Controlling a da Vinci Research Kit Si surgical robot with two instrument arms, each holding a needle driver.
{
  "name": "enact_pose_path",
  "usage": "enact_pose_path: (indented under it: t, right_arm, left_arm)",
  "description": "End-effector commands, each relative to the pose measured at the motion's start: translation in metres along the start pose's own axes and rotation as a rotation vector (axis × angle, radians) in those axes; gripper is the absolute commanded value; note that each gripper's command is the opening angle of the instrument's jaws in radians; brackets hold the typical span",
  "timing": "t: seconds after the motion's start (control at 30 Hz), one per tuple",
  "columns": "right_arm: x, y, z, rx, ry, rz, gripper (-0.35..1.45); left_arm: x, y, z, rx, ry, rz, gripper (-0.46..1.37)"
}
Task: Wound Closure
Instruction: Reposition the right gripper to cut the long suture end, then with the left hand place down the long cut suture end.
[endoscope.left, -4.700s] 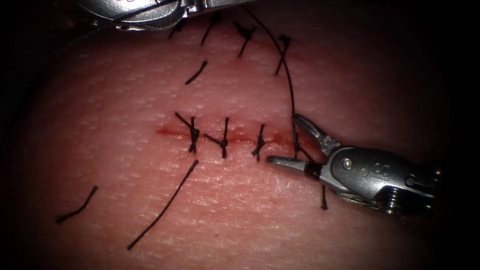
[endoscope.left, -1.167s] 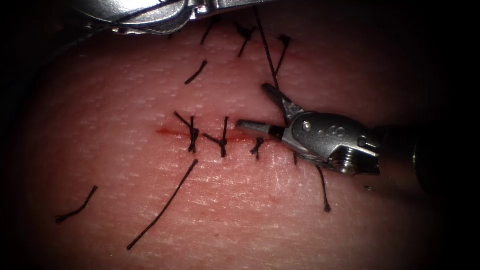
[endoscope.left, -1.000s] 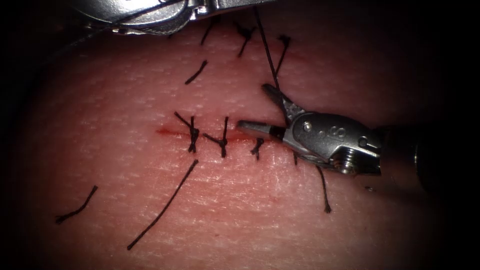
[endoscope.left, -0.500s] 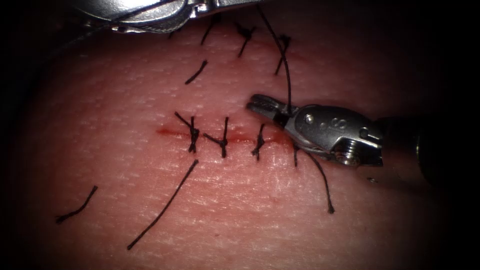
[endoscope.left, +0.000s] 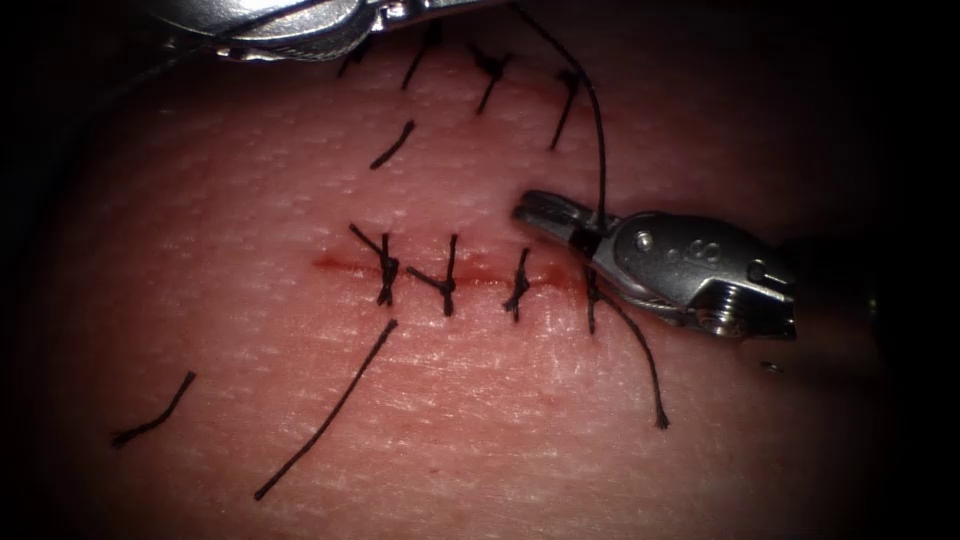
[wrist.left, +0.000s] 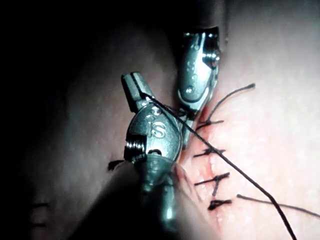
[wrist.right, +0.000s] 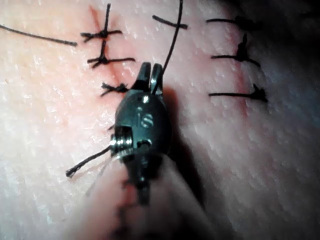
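Note:
The cut (endoscope.left: 340, 265) runs across the tissue (endoscope.left: 480, 440) with several dark stitches over it. My right tool (endoscope.left: 555, 212) lies just above the cut's right end, jaws shut on the thread (endoscope.left: 598, 130). That thread climbs in a bow to the left tool's body (endoscope.left: 300, 20) at the upper edge. In the left wrist view my left tool (wrist.left: 132, 89) is shut on the same thread (wrist.left: 235, 167), with the right tool (wrist.left: 197, 75) beside it. The right wrist view has the right tool (wrist.right: 150, 71) closed where the thread (wrist.right: 172, 45) enters. A knotted stitch (endoscope.left: 592, 298) with a tail (endoscope.left: 645, 365) sits below the right tool.
Two loose cut pieces of thread lie on the near tissue, a long one (endoscope.left: 325, 410) and a short one (endoscope.left: 150, 410). A second row of stitches (endoscope.left: 490, 70) crosses another cut farther back, under the left tool.
The right tool's jaws, open around the thread earlier, have shut on it. The tool then shifted slightly right, and the thread above it now bows.

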Motion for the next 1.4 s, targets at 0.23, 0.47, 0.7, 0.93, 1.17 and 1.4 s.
enact_pose_path:
  t: [0.23,0.47,0.7,0.93,1.17,1.4]
  right_arm:
    - [-0.0004,0.0004,-0.0006,0.006,-0.008,-0.003,0.31]
    - [-0.0009,0.0022,-0.0023,-0.063,-0.057,-0.014,1.28]
    - [-0.002,0.005,-0.0058,-0.08,-0.078,-0.025,1.27]
    - [-0.0034,0.0077,-0.0092,-0.106,-0.105,-0.032,1.27]
    - [-0.0041,0.0095,-0.0112,-0.131,-0.125,-0.031,1.26]
    - [-0.0043,0.0099,-0.0116,-0.128,-0.125,-0.032,1.26]
  left_arm:
    - [-0.0006,-0.0002,0.0001,-0.007,0.003,0.003,-0.35]
    - [-0.001,-0.0005,0.0001,0.001,0.009,0.003,-0.35]
    - [-0.0007,-0.0005,0.0,-0.002,0.053,-0.006,-0.35]
    - [0.0019,0.0012,0.0003,-0.043,0.123,-0.035,-0.35]
    - [0.0049,0.0059,0.0013,-0.113,0.189,-0.074,-0.35]
    - [0.0055,0.0122,0.0007,-0.196,0.24,-0.14,-0.35]
